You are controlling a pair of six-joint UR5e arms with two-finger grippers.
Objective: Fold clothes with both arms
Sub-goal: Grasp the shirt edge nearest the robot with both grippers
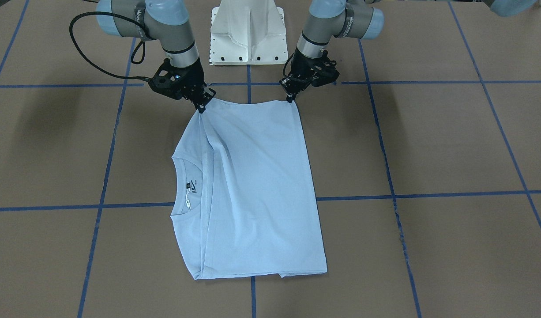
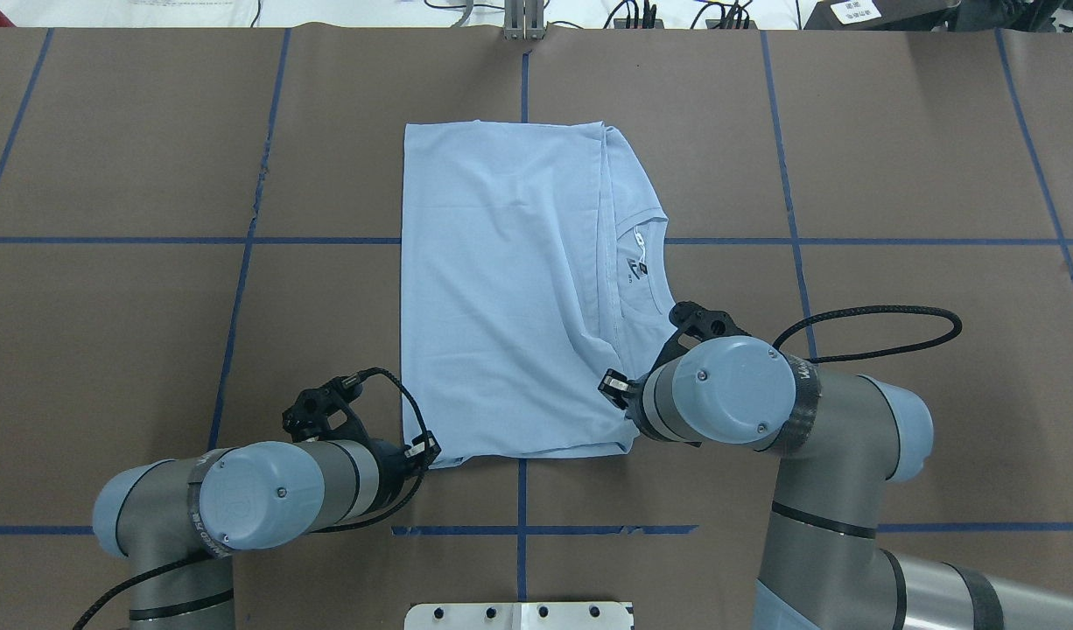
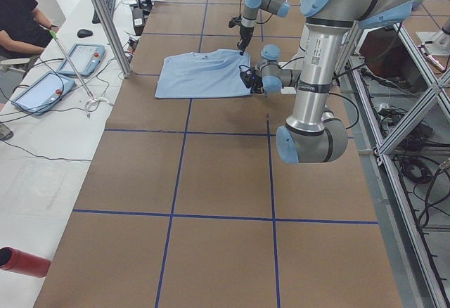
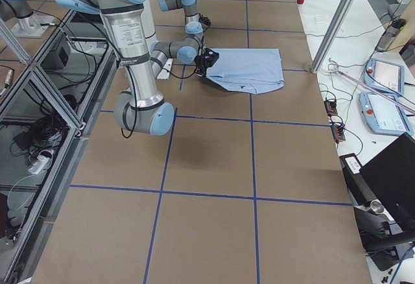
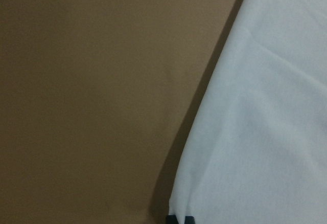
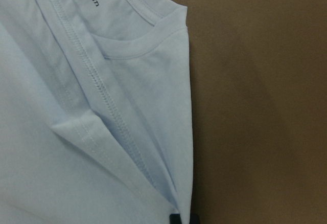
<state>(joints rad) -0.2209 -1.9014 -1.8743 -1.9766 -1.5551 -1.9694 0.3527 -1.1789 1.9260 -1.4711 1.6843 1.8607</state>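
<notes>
The shirt lies folded over; left gripper and right gripper each pinch a corner, another fold seemingly left

The light blue short-sleeved T-shirt is seen as soft, matt knitted cloth, with raised stitching along its seams. The brown table cover is shown matt and paper-like, crossed by smooth blue tape lines. The grey-and-silver jointed left arm and right arm are finished in satin metal, capped in smooth plastic.
</notes>
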